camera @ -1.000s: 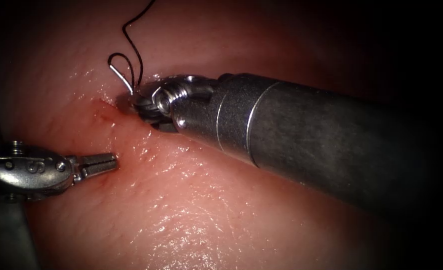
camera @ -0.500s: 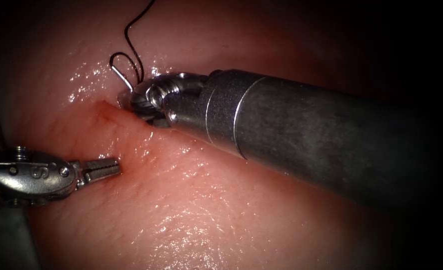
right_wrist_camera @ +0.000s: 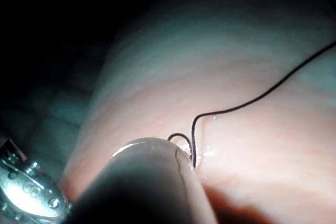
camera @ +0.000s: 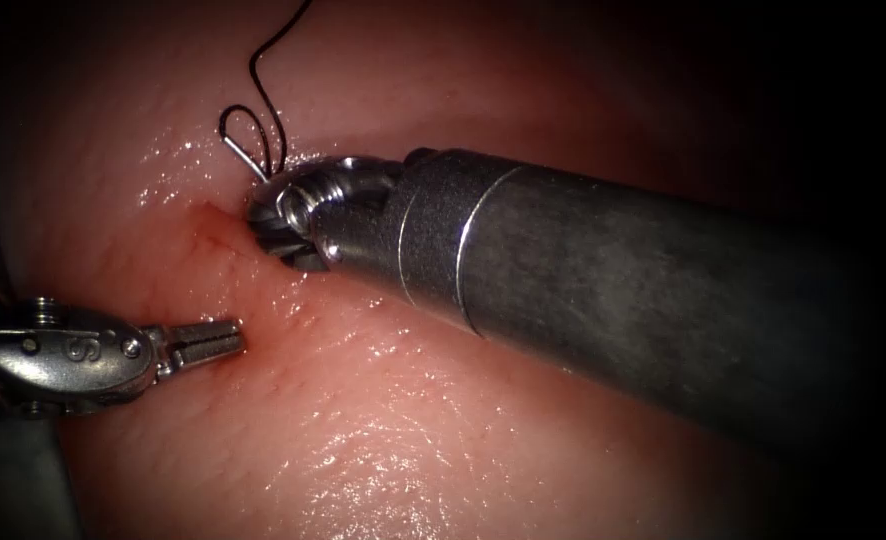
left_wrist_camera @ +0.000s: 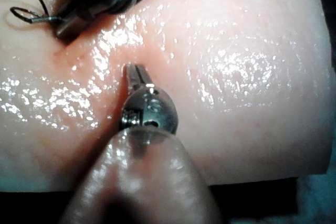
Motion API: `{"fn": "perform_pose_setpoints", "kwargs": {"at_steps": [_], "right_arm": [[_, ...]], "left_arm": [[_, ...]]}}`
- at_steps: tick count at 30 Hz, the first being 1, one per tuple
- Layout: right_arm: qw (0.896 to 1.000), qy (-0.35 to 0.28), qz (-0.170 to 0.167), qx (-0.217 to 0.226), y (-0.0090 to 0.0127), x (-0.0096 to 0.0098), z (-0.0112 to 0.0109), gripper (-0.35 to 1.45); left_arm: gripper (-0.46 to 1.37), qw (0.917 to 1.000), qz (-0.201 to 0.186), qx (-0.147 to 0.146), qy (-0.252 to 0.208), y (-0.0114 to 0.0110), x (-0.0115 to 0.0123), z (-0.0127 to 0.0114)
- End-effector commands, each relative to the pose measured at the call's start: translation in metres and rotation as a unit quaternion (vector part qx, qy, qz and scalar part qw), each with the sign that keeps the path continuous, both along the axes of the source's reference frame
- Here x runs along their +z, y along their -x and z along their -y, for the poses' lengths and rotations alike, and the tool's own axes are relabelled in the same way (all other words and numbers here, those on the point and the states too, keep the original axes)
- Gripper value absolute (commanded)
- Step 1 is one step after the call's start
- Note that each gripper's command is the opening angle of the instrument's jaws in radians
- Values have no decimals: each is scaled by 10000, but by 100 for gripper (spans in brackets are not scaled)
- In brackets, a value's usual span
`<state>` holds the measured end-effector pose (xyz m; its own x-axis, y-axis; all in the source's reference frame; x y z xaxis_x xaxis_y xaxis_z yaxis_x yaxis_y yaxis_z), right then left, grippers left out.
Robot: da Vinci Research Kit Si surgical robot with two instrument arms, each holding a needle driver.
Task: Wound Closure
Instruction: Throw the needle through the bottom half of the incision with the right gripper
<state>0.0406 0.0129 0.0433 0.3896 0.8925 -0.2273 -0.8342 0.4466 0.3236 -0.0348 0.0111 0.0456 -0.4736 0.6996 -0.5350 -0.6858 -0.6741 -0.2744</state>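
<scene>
The right arm's silver wristed gripper (camera: 268,215), at the end of a thick dark grey shaft, was pressed against the glistening pink tissue (camera: 383,440) at the upper end of the reddened cut (camera: 225,232). It held the thin curved steel needle (camera: 243,158) at its tail end, near where the black thread (camera: 263,75) joined; whether the rest of the needle's curve was in the tissue could not be told, because the tool's wrist covered it. The thread made a small loop beside the needle's tail and ran up and away over the tissue. The left arm's small silver gripper (camera: 225,338) lay on the left side of the cut, lower down, its jaws narrow, nearly together, and holding nothing, its tip against the wet tissue. In the left wrist view that gripper (left_wrist_camera: 132,71) pointed toward the cut, with the right arm's tool beyond it.
</scene>
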Motion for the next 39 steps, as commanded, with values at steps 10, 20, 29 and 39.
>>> {"fn": "perform_pose_setpoints", "kwargs": {"at_steps": [10,20,29,39], "right_arm": [[9782,1383,-1433,-583,14,-20,-33,-35],[9277,1779,-3032,-1255,15,-28,-55,-35],[8943,2342,-3643,-1127,18,-21,-65,-35],[8711,3077,-3594,-1319,23,-28,-79,-35]], "left_arm": [[-35,10000,28,64,-6,-11,1,4],[-35,9999,47,103,-20,-18,-3,9],[-35,9999,63,110,-10,-21,-3,10],[-35,9999,86,43,-32,-24,-11,-4]]}}
